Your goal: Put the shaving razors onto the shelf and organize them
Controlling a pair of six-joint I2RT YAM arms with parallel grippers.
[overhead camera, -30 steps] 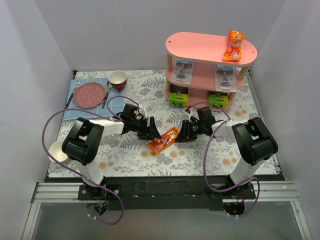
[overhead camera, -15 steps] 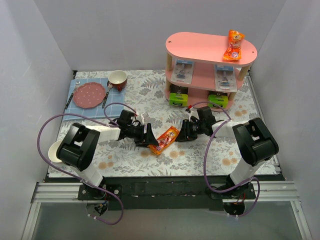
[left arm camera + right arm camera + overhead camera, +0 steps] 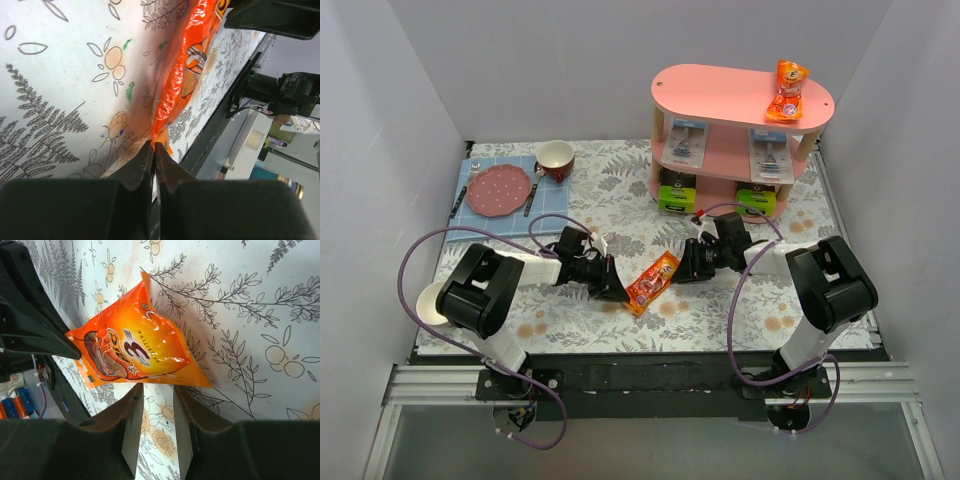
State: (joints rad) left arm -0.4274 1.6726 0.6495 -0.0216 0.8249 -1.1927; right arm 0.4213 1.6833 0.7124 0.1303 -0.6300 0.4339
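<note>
Razors (image 3: 688, 143) shelved; left claw (image 3: 154, 145) pinches the orange pouch (image 3: 652, 279), right claw (image 3: 154, 387) narrowly parted at its two o'clock; lifting seems next.

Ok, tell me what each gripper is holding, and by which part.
Left gripper pinches the orange snack bag by its end seam; right gripper is open beside it, holding nothing.

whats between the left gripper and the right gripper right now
An orange snack bag lies between the left gripper and the right gripper, as the top external view shows. The left wrist view shows the left gripper pinching its edge.
</note>
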